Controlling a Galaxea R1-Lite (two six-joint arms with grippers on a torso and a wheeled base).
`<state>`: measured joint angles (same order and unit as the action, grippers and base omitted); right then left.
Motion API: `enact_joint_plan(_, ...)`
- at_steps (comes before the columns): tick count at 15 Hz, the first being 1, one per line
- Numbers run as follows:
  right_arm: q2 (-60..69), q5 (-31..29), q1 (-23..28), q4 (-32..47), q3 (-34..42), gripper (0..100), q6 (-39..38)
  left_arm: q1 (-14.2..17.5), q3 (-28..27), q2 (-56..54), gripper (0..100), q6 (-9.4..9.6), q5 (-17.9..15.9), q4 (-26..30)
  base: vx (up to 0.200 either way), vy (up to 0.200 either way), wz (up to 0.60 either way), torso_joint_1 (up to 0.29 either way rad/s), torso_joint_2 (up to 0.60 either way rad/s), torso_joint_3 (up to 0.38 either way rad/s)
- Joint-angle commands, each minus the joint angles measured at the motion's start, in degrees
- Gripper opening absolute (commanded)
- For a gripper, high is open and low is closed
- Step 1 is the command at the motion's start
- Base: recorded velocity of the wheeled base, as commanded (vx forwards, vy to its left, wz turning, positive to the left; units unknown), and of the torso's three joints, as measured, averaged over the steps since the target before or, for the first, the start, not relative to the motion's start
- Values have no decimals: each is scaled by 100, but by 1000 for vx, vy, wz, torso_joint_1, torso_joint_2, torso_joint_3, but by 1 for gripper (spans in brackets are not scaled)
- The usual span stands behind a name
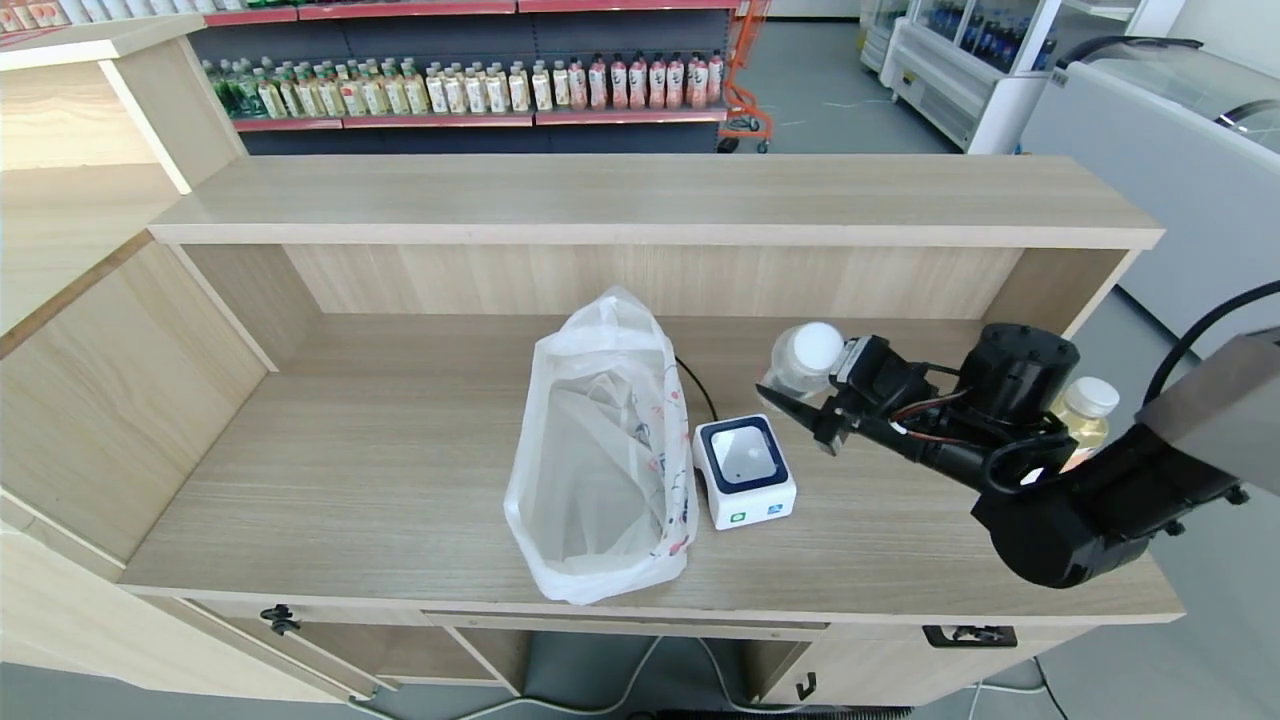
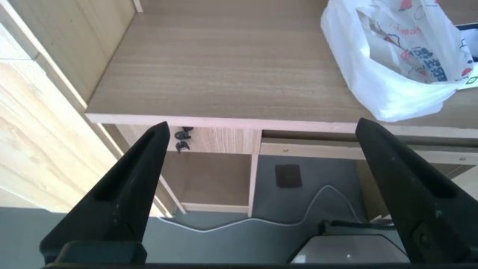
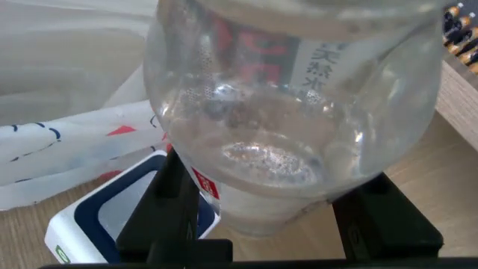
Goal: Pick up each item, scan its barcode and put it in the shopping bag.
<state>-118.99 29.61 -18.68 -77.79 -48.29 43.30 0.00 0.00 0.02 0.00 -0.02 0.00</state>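
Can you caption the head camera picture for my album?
Right claw holds a clear white-capped bottle near the barcode scanner and open shopping bag.

I hold the clear bottle (image 1: 806, 358) in my right pincer (image 1: 800, 392), clamped around its body. It has a white cap and a red-printed label, is tilted and is lifted off the bench (image 1: 380, 450), just behind the scanner (image 1: 745, 470). The scanner is a white cube with a dark-framed window facing up. It stands just beside the shopping bag (image 1: 600, 450), on its right. The bag is thin white plastic, standing with its mouth open. A second bottle (image 1: 1088, 408), white-capped with yellowish liquid, stands upright near the bench's right end
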Motion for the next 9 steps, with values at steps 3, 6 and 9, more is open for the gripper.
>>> enact_joint_plan(3,-326,124,-48,-333,364,0,64,0,0,-2,100,0,2,0,0,0,0,0,0,0)
enact_joint_plan(6,-423,335,-31,-333,311,0,267,0,0,-2,100,0,2,0,0,0,0,0,0,0)
enact_joint_plan(9,-449,361,-31,-325,223,0,267,0,0,-2,100,0,2,0,0,0,0,0,0,0)
